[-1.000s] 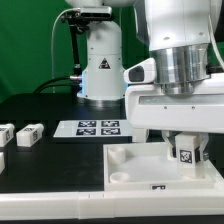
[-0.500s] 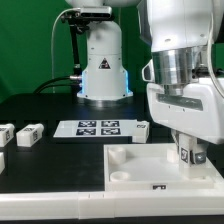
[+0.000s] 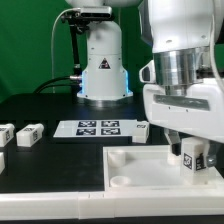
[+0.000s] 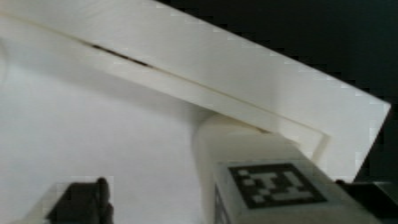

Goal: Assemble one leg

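Note:
The leg point(image 3: 188, 157) is a small white block with a black-and-white tag. It stands upright at the front right corner of the white tray point(image 3: 130, 165), between my fingers. My gripper point(image 3: 190, 156) hangs straight above it. In the wrist view the leg point(image 4: 276, 186) lies next to one dark finger, while the other finger point(image 4: 80, 200) stands well apart from it, with bare tray surface point(image 4: 107, 120) between. The gripper point(image 4: 231, 200) looks open around the leg. Whether the leg's foot sits in a socket is hidden.
Two more white legs point(image 3: 29, 133) point(image 3: 5, 133) lie at the exterior view's left. Another leg point(image 3: 142, 130) lies next to the marker board point(image 3: 98, 127). The arm's base point(image 3: 102, 70) stands behind it.
My gripper has turned almost in place with the leg under it. The leg beside the marker board has come into view.

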Tool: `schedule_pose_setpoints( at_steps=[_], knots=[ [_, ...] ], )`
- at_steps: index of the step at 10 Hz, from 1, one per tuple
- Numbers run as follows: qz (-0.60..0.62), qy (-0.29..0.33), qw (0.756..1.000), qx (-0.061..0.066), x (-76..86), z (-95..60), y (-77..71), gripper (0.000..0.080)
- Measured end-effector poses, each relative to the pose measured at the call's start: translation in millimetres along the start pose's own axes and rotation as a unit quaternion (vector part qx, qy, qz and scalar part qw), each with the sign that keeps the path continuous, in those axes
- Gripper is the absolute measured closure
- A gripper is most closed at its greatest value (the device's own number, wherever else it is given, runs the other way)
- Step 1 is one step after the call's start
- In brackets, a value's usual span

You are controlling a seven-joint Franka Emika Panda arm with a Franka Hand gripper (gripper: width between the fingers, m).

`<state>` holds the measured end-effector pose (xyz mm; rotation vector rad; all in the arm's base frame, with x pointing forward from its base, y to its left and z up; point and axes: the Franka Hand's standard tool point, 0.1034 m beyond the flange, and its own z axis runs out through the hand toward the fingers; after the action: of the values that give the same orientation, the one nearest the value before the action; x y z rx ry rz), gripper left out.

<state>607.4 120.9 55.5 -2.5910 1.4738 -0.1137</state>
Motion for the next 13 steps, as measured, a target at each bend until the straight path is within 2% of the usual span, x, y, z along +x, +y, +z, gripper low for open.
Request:
schedule_pose_setpoints(
  at_steps=[3, 5, 7, 9, 10, 11, 13],
  knots=[
    [-0.164, 0.004, 0.986, -0.005, -8.4, 0.6, -3.0, 0.0151],
    [-0.263, 0.006, 0.965, -0.007, -9.3, 0.5, -3.6, 0.015],
    [-0.399, -0.002, 0.917, -0.02, -8.0, 0.4, -4.6, 0.015],
    [-0.524, -0.01, 0.851, -0.035, -0.9, -1.1, -12.1, 0.015],
    [-0.584, -0.014, 0.811, -0.043, 1.5, -0.4, -13.4, 0.015],
    [-0.622, -0.015, 0.782, -0.044, 2.4, -0.8, -13.7, 0.015],
    [-0.653, -0.014, 0.756, -0.044, 3.1, -1.1, -14.1, 0.015]
  ],
)
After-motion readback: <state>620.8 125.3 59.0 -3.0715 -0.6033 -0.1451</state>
